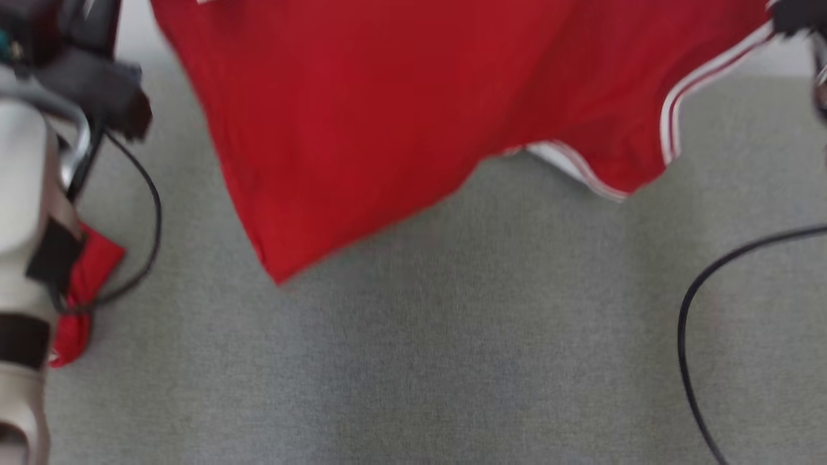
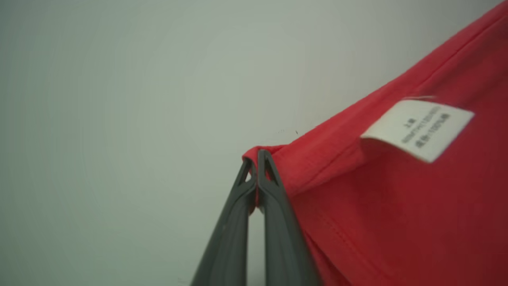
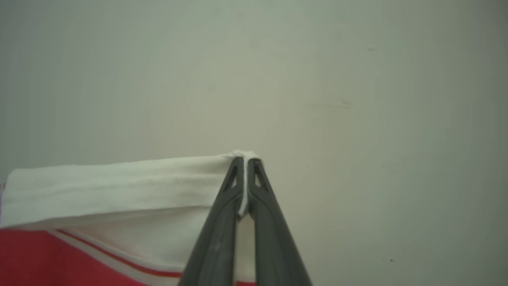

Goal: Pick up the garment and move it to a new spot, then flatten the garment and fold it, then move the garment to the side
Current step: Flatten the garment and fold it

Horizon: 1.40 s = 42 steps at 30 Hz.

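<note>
Clamped left tool (image 2: 257, 157) shut on a red hem corner of the garment (image 1: 387, 116); clamped right tool (image 3: 246, 161) shut on its white banded edge. Held cloth lifted and stretched between both, probably for spreading flat. Hung over grey table (image 1: 452, 361), spanning tool to tool.

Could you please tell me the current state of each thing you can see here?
red garment: unfolded, hanging stretched between both grippers.
left gripper: shut on a red hem corner.
right gripper: shut on the white trim.
care label: sticking out from the fabric.
black cable: slack, curving.
</note>
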Tool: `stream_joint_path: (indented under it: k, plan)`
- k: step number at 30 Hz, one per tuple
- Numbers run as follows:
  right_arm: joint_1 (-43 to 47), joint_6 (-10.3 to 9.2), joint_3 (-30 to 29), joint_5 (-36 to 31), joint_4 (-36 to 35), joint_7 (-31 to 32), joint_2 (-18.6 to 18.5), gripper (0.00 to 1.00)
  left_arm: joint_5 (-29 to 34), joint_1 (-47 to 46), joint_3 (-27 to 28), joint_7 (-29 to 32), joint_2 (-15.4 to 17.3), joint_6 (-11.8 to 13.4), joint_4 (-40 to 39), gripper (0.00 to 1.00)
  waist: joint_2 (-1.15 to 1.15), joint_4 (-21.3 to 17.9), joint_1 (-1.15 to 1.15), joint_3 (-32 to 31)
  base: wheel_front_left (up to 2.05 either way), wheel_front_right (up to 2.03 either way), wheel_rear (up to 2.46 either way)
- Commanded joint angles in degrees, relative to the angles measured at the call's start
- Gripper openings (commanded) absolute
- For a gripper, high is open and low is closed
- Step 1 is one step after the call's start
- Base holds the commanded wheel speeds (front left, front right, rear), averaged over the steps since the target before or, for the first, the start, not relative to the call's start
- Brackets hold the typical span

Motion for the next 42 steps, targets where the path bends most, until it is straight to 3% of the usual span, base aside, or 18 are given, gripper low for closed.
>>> stream_joint_path:
  k: [1, 5, 7, 10, 16, 20, 25, 31, 39, 42]
  plan:
    - [-3.9, -0.08, 0.5, -1.6, 2.0, 0.0, -0.6, 0.0, 1.0, -4.3, -0.3, -0.1, 0.5, 0.6, 1.6, 0.0, -0.01, 0.1, -0.01, 10.1, 0.0, 0.0, 0.0]
    - [-10.3, -0.08, 1.1, -3.6, 5.2, 0.0, -1.0, 0.0, 3.1, -10.0, -1.4, -0.1, 0.4, 1.6, 2.9, 0.0, -0.01, 0.4, -0.01, 15.0, 0.0, 0.0, 0.0]
    - [-16.7, -0.08, 1.8, -5.8, 8.4, 0.0, -1.2, 0.0, 4.7, -16.0, -1.9, -0.1, 0.1, 3.3, 2.8, 0.0, -0.01, 1.2, -0.01, 19.0, 0.0, 0.0, 0.0]
    - [-21.6, -0.08, 2.2, -6.8, 11.2, 0.3, -1.0, 0.0, 6.2, -18.9, -2.8, -0.1, -0.6, 4.7, 2.0, 0.0, -0.01, 2.3, -0.01, 20.3, 0.0, 0.0, 0.0]
    - [-33.6, -0.08, -3.6, -10.1, 15.0, 0.0, 0.7, 0.0, 7.3, -26.7, -1.8, -0.1, 0.3, 9.3, -3.0, 0.0, -0.01, 2.0, -0.01, 22.5, 0.0, 0.0, 0.0]
    - [-35.7, -0.08, -8.5, -12.7, 13.7, 0.0, 2.5, 0.0, 6.5, -28.5, -2.0, -0.1, 1.6, 8.8, -4.7, 0.0, -0.01, 1.0, -0.01, 22.2, 0.0, 0.0, 0.0]
    - [-31.7, -0.08, -10.3, -13.3, 12.2, 0.0, 2.6, 0.0, 4.5, -24.0, -1.6, -0.1, 2.4, 8.2, -5.4, 0.0, -0.01, -0.3, -0.01, 22.4, 0.0, 0.0, 0.0]
    - [-21.3, -0.08, -7.0, -5.8, 8.2, 0.0, 0.8, 0.0, 1.1, -13.9, -0.6, -0.1, 1.9, 8.0, -8.6, 0.0, -0.01, -0.9, -0.01, 22.5, 0.0, 0.0, 0.0]
    - [5.0, -0.09, -5.2, 6.6, -1.8, 0.0, -4.4, 0.0, -3.0, 7.2, 4.2, -0.1, -1.5, 8.1, -14.9, 0.0, -0.01, -1.2, -0.01, 16.7, 0.0, 0.0, 0.0]
    - [16.1, -0.09, -6.1, 9.7, -3.9, 0.0, -4.2, 0.0, -4.1, 16.8, 6.5, -0.1, -3.8, 7.3, -15.9, 0.0, -0.01, -1.5, -0.01, 12.6, 0.0, 0.0, 0.0]
